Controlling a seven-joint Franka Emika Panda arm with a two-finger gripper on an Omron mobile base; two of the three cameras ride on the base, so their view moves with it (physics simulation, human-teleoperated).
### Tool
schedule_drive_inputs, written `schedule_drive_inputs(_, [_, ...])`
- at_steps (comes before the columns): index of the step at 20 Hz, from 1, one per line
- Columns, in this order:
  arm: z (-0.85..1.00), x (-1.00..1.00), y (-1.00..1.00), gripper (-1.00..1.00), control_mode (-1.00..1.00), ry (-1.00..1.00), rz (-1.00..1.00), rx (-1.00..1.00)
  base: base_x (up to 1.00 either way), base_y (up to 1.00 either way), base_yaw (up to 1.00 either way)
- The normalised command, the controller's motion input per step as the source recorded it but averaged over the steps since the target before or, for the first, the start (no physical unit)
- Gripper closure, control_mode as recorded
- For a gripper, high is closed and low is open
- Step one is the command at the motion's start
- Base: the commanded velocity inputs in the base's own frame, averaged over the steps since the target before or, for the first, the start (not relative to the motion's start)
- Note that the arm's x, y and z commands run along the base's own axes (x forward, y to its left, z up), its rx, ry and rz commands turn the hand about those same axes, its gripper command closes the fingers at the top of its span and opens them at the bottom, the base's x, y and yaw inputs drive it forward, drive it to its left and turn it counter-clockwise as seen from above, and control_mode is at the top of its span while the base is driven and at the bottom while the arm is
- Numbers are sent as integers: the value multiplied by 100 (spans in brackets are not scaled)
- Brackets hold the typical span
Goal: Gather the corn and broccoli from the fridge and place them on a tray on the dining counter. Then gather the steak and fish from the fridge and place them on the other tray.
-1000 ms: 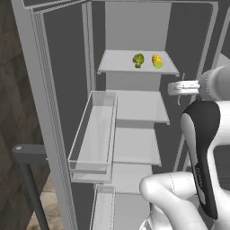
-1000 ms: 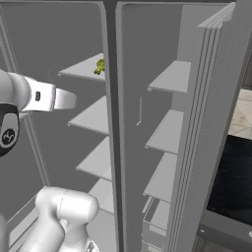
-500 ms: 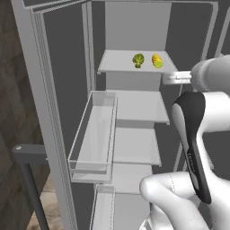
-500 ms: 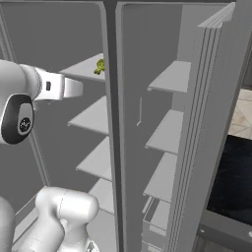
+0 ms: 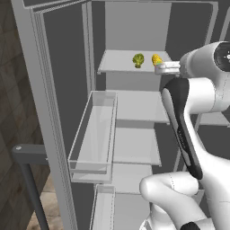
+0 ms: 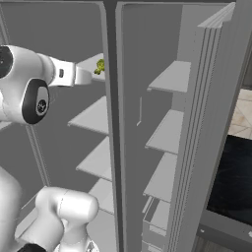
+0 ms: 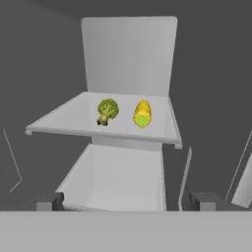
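Nearest, the white arm's two-finger gripper (image 7: 126, 201) hangs in front of the open matte grey fridge (image 5: 63, 90), its dark tips spread wide with nothing between them. Below and left of it, a clear plastic door bin (image 5: 92, 134) juts from the open door.

Farther in, on the top pale shelf (image 7: 64, 120), lie one dark green lumpy broccoli floret (image 7: 107, 110) on the left and one stubby yellow corn cob with a green end (image 7: 142, 113) on the right, just beside each other but apart. That makes two vegetables; no steak or fish can be seen on the shelves in view.

The risk, as I judge it: the two sit close, so open jaws reaching for the corn could nudge the broccoli, or roll the round cob toward the back wall. A low approach might also catch the shelf's front lip.
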Motion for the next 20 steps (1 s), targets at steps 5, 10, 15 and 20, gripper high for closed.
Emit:
schedule_drive_inputs(5, [0, 51, 0, -100, -100, 6, 0, 0, 0, 0, 0])
schedule_drive_inputs(10, [0, 45, 0, -100, -100, 4, 0, 0, 0, 0, 0])
schedule_drive_inputs(15, [0, 57, -7, -100, -100, 0, -5, 0, 0, 0, 0])
schedule_drive_inputs(20, [0, 46, -15, -100, -100, 1, -7, 0, 0, 0, 0])
